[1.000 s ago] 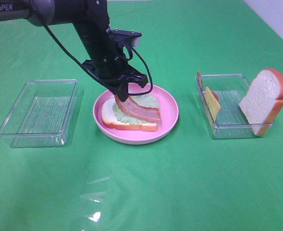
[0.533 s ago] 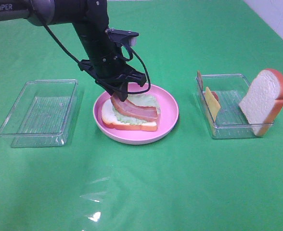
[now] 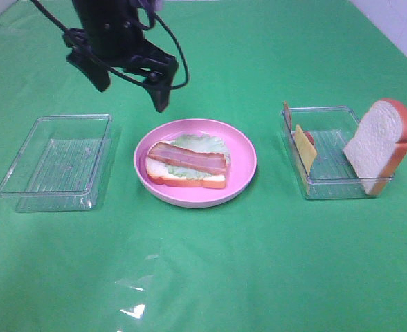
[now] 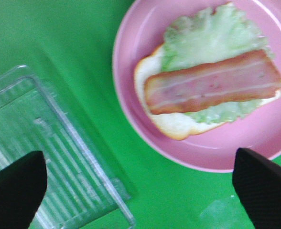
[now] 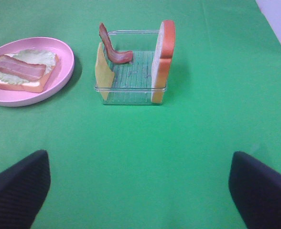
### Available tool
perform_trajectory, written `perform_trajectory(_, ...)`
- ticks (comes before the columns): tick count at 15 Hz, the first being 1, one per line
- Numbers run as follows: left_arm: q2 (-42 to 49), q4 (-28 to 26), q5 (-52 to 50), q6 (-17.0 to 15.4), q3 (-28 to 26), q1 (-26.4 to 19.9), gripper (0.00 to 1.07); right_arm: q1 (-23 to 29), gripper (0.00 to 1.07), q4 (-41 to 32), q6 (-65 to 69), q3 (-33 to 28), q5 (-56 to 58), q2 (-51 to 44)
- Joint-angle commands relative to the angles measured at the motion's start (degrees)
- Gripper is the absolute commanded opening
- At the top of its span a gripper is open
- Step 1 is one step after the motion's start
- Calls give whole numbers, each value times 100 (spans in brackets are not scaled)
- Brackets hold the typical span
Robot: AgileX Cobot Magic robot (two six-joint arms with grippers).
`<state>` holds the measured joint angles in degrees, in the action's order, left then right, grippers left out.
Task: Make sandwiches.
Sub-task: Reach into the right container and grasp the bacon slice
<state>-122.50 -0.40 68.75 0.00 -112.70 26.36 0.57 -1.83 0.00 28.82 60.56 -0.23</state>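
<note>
The open sandwich lies on the pink plate: one bread slice, lettuce and a bacon strip on top. My left gripper is open and empty, raised above the table behind and to the left of the plate. My right gripper is open and empty, off the exterior view, high over the green cloth in front of the right tray. That tray holds an upright bread slice, a cheese slice and another bacon strip.
An empty clear tray sits left of the plate; it also shows in the left wrist view. A green cloth covers the table. A white wall edge shows at the far right corner.
My left gripper let go of the bacon strip, which now lies flat on the lettuce. The gripper rose and moved back and left, away from the plate.
</note>
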Motion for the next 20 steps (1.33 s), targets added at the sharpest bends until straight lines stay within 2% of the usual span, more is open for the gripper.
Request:
perform_trajectory(1, 206, 172, 527, 0, -29, -865, 101, -6, 98, -17, 0, -17, -29, -126)
perform_trajectory(3, 229, 143, 527, 218, -11, -1684, 101, -6, 98, -17, 0, -17, -29, -126)
perform_trajectory(4, 229, 132, 527, 218, 40, -2034, 101, -6, 98, -17, 0, -17, -29, -126)
perform_trajectory(6, 229, 40, 527, 281, 69, -2475, 101, -6, 98, -17, 0, -17, -29, -126)
perform_trajectory(7, 229, -17, 527, 441, 69, -2807, 101, -6, 98, -17, 0, -17, -29, -126)
perform_trajectory(9, 235, -120, 533, 539, 74, -3025, 101, -6, 98, -17, 0, -17, -29, -126)
perform_trajectory(11, 378, -120, 533, 607, 275, -3037, 100, -6, 98, -17, 0, -17, -29, -126)
perform_trajectory(13, 831, -132, 527, 625, 1037, -3037, 100, -6, 98, -17, 0, -17, -29, -126)
perform_trajectory(15, 1587, -172, 527, 739, 2189, -3037, 100, -6, 98, -17, 0, -17, -29, -126)
perform_trajectory(17, 3088, -223, 367, 905, 3982, -3037, 100, -6, 98, -17, 0, -17, -29, -126)
perform_trajectory(18, 3392, -241, 315, 905, 4263, -3037, 100, -6, 98, -17, 0, -17, -29, -126)
perform_trajectory(20, 4687, -258, 126, 905, 5243, -3037, 100, -6, 98, -17, 0, -17, -29, -126)
